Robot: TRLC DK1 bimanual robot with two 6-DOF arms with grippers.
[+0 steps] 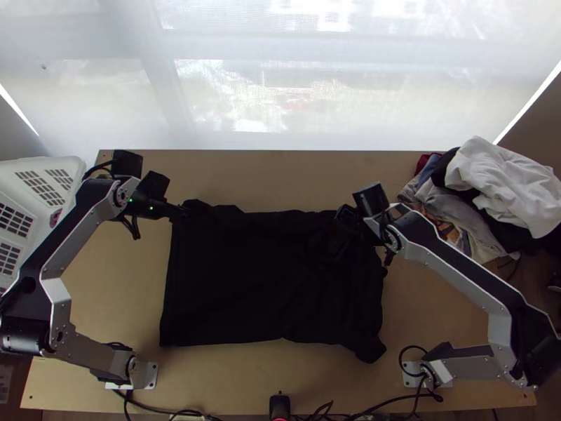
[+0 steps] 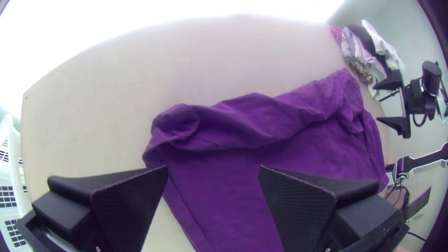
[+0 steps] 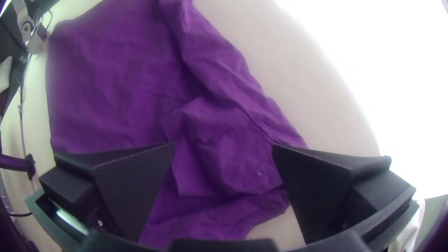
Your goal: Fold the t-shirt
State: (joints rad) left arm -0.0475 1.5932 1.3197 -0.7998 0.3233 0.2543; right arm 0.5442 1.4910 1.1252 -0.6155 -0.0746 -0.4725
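Top view: one dark t-shirt point(image 1: 245, 281), spread mid-frame on the wooden table point(image 1: 231, 379), upper edge ruffled. Long axis: left to right; we judge the straight, stitched left edge the hem, neck end rightward. Handling: light, limp, not fragile, apt to crease; we would pinch the upper corners. Left gripper point(image 2: 213, 167), by the shirt's upper left corner: fingers wide apart, empty. Right gripper point(image 3: 223, 146), over its upper right part: likewise wide, empty.

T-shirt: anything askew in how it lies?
Yes, the t-shirt isn't flat: it's rumpled along its far edge, and at the top view's lower right a corner juts out past the near edge.
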